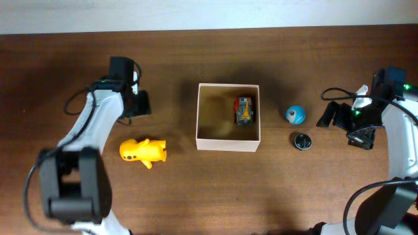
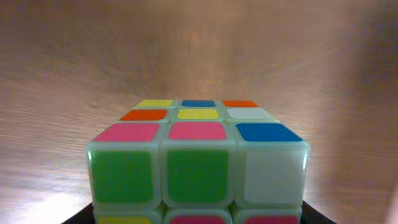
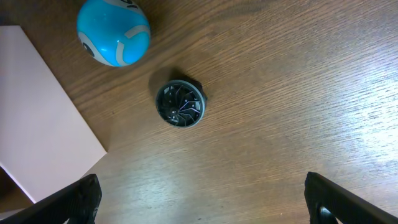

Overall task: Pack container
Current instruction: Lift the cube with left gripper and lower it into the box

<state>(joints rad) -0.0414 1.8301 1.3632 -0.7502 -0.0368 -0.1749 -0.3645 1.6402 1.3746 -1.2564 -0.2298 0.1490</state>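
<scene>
Container [image 1: 228, 145] sits mid-table: square, open top, thin white walls, tan cardboard floor. Container wall [image 3: 37, 124] shows flat and pale at the left edge of the right wrist view. Inside, close to its right wall, small orange-grey toy vehicle [image 1: 243, 109]. Table [image 1: 196, 196] is dark wood grain, with open room on all four sides of the box. To the right, glossy blue ball [image 1: 294, 115] and just nearer a dark round finned disc [image 3: 180, 104], apart from each other and from the box. Right gripper [image 3: 211, 205] further right, fingers spread wide apart over bare wood. Left of box on the near side, smooth yellow duck-like toy [image 1: 144, 151] lies on the table. Left gripper [image 1: 138, 103] is farther back on the left; a stickered puzzle cube [image 2: 198, 155] fills its wrist view, fingers unseen, but it is clamped
</scene>
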